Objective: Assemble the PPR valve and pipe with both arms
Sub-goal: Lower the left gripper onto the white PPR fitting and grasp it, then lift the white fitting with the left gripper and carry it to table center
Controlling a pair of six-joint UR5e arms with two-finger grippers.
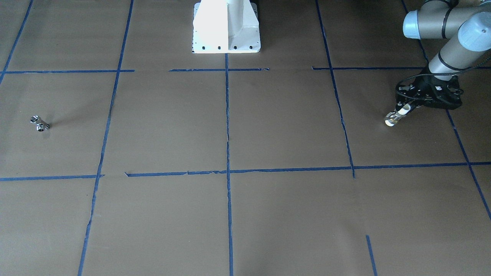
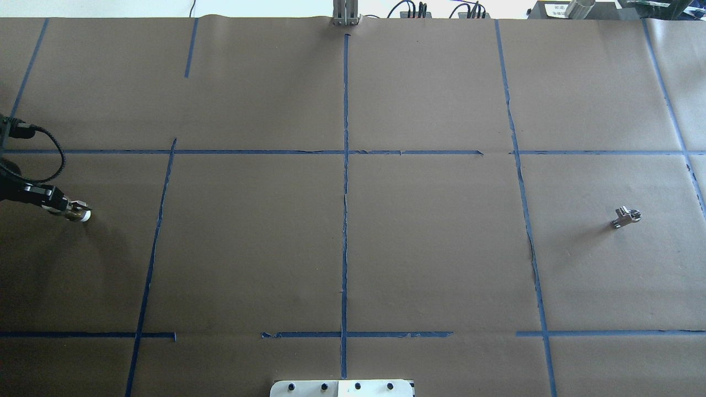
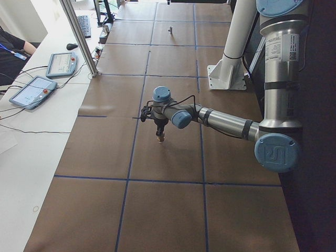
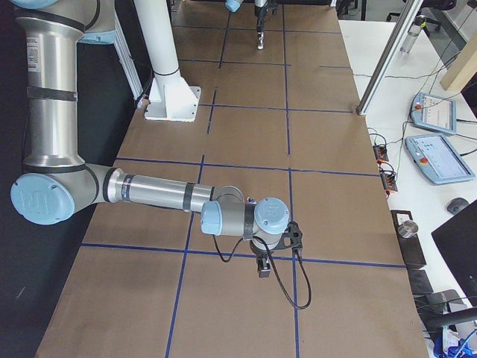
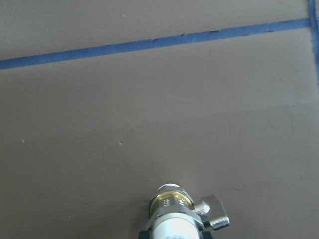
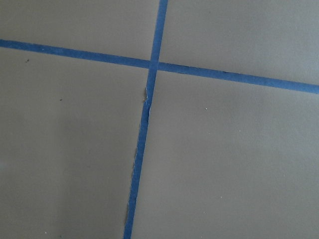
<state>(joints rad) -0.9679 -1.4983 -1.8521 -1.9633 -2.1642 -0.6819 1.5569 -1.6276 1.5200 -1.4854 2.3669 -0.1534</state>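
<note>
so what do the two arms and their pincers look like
The left arm and right arm are silver-grey tubes with pale blue round joint caps, black rings and a white printed label. The left pincer and right pincer are black, each with a thin black cable looping beside it.
</note>
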